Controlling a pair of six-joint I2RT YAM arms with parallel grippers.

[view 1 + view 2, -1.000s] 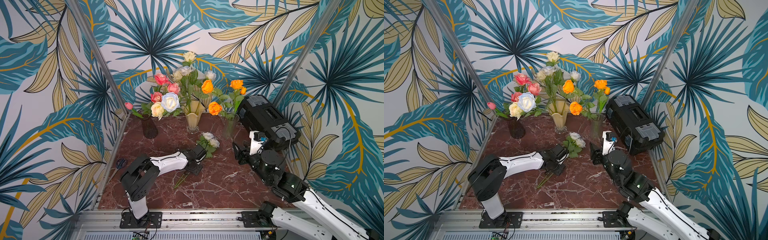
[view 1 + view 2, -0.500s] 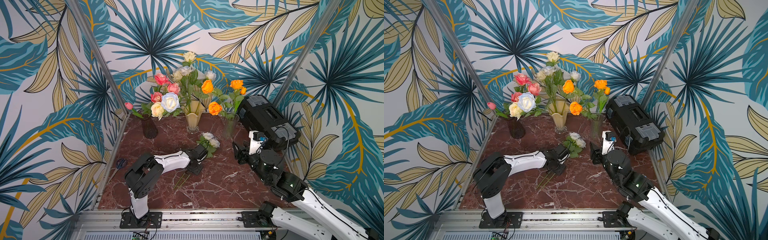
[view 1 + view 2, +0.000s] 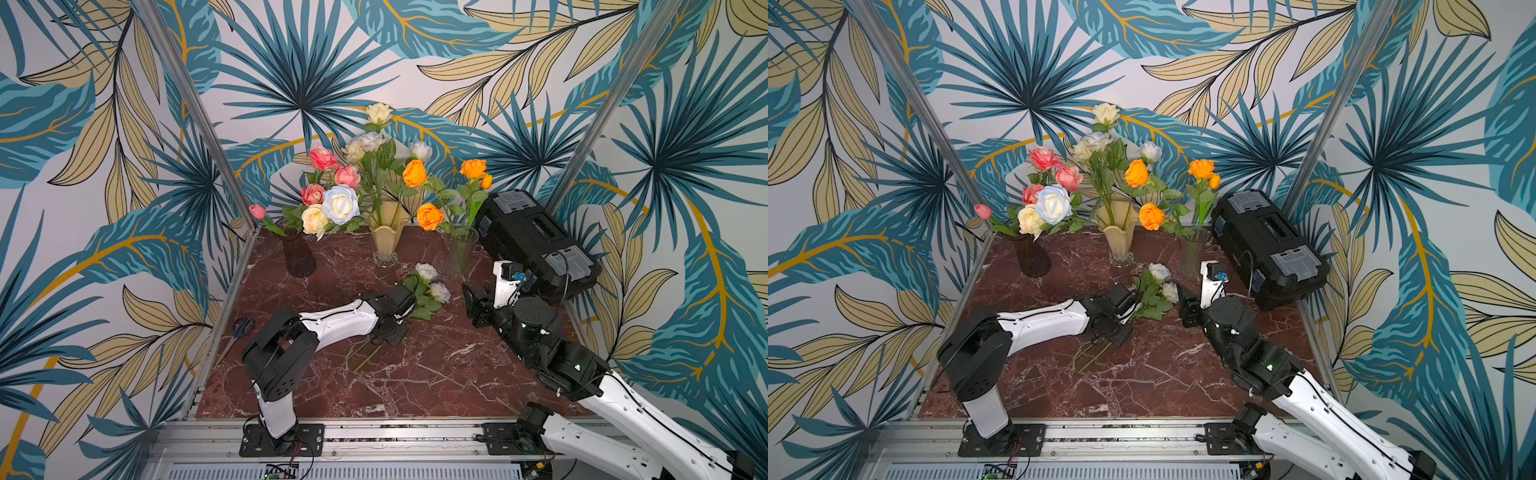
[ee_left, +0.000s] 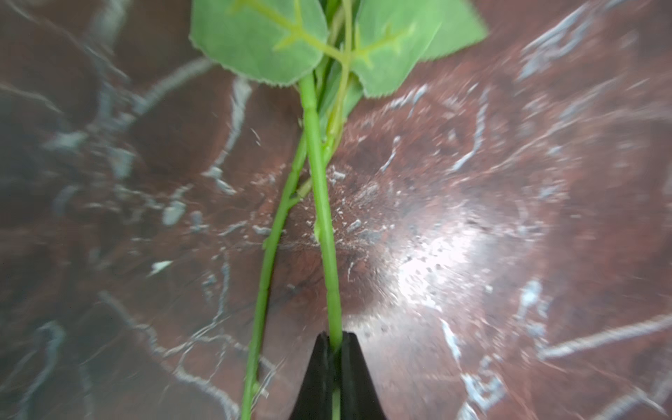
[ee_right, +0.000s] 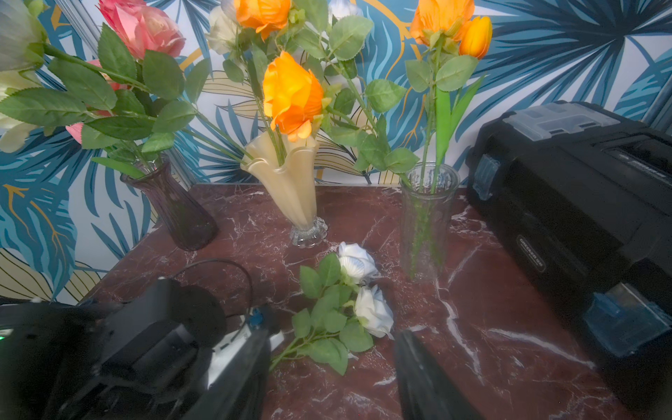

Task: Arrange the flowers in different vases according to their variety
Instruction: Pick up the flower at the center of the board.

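the left gripper [image 4: 335,345] is clenched on the green stem [image 4: 320,189] of one white rose, low on its bare part and right down at the marble tabletop [image 3: 415,374]. a second stem [image 4: 267,262] lies just beside it, crossing under it near the leaves and outside the pinch. in both top views the two loose white roses [image 3: 432,282] lie flat near the middle of the tabletop, heads toward the back, in front of the cream ruffled vase [image 3: 386,239] and the clear glass vase [image 3: 461,253]. the right gripper [image 5: 332,378] hangs just right of the rose heads, jaws apart with nothing between them. along the back, the dark purple vase [image 3: 298,259] carries pink roses [image 3: 332,166], a pink tulip bud [image 3: 257,211] and two pale roses [image 3: 332,208]. the cream vase carries cream and white blooms [image 3: 374,137]. orange roses [image 3: 430,216] and an orange tulip bud [image 3: 486,180] rise around the clear vase, though i cannot tell which vase each orange stem enters. a black toolbox [image 3: 536,241] sits at the back right, and scissors [image 3: 241,326] lie by the left edge
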